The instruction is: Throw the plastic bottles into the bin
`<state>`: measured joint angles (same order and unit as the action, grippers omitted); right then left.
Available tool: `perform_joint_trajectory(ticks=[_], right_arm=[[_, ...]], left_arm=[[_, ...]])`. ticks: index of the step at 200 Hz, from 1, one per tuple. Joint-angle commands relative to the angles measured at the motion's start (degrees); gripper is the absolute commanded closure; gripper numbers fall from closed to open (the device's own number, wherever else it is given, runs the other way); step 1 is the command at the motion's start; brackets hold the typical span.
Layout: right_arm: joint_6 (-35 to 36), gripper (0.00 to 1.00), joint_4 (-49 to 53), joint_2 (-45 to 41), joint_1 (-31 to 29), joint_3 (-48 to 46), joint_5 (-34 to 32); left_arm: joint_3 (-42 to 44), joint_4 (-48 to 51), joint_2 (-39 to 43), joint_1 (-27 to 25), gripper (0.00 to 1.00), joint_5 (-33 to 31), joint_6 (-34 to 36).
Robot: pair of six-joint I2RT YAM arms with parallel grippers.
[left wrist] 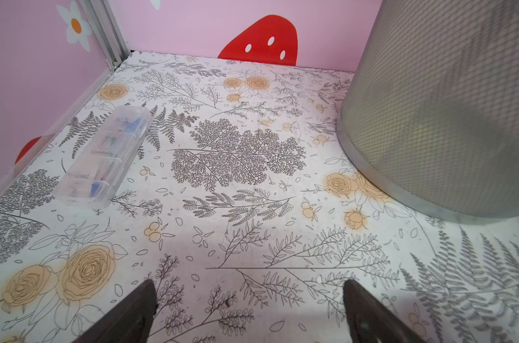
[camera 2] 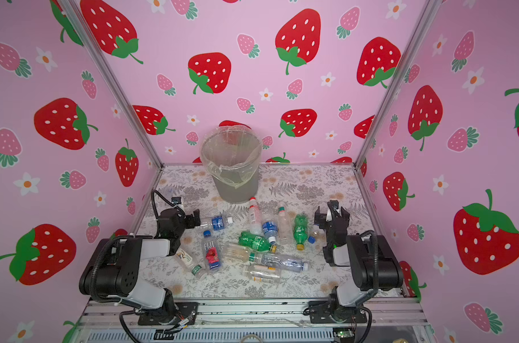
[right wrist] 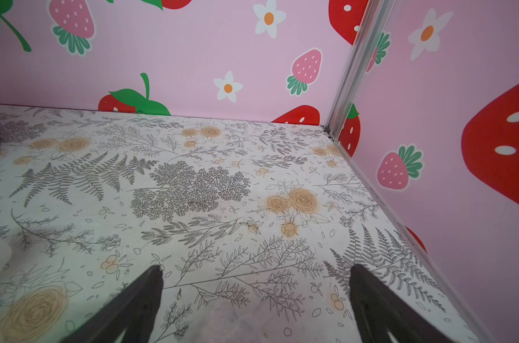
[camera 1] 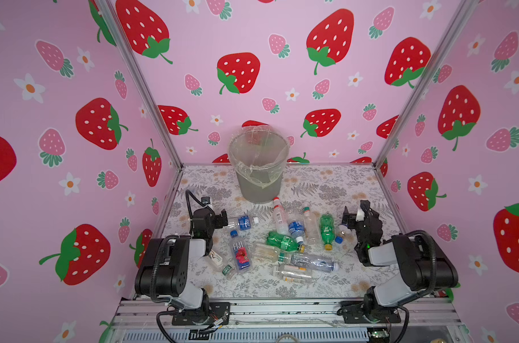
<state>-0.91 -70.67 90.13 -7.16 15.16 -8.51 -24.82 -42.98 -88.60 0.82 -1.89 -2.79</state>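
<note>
Wrist views, left gripper (left wrist: 250, 282), right gripper (right wrist: 255, 267) fingers apart, in a top view plastic bottles (camera 1: 282, 241) before bin (camera 1: 259, 181)

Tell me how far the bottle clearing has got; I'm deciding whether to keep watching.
Done: nothing visible; the bin shows only its clear liner. In hand: nothing; the left gripper and right gripper are open and empty over bare table. Left: all the plastic bottles, lying scattered on the table in front of the bin.
</note>
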Motion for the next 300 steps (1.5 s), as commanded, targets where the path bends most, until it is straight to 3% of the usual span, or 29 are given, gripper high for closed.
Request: perform_joint_trajectory(ticks=[1, 217, 242, 266, 285, 300], right_arm=[[1.7, 0.01, -2.1, 0.0, -0.8, -0.3, -0.8], [0.4, 0.01, -0.7, 0.0, 0.4, 0.3, 0.2], [-0.7, 0.01, -0.6, -0.9, -0.2, 0.4, -4.5], [-1.4, 0.01, 14.8, -6.5, -1.3, 5.9, -7.4], [-6.4, 0.01, 26.2, -8.6, -1.4, 11.0, -11.0], [-10.5, 0.01, 34.2, -9.9, -1.5, 13.9, -10.0]], left_arm=[[-1.5, -0.4, -0.2, 0.1, 0.01, 0.5, 0.7], [-1.2, -0.8, -0.1, 0.0, 0.01, 0.4, 0.8], [-1.2, -0.7, 0.5, 0.1, 0.01, -2.2, -0.2], [-2.5, 6.8, 5.6, 0.1, 0.01, -7.0, -2.0], [-3.8, 11.6, 8.1, -0.1, 0.01, -9.2, -3.2], [-3.6, 13.4, 10.4, -0.7, 0.01, -12.1, -3.8]])
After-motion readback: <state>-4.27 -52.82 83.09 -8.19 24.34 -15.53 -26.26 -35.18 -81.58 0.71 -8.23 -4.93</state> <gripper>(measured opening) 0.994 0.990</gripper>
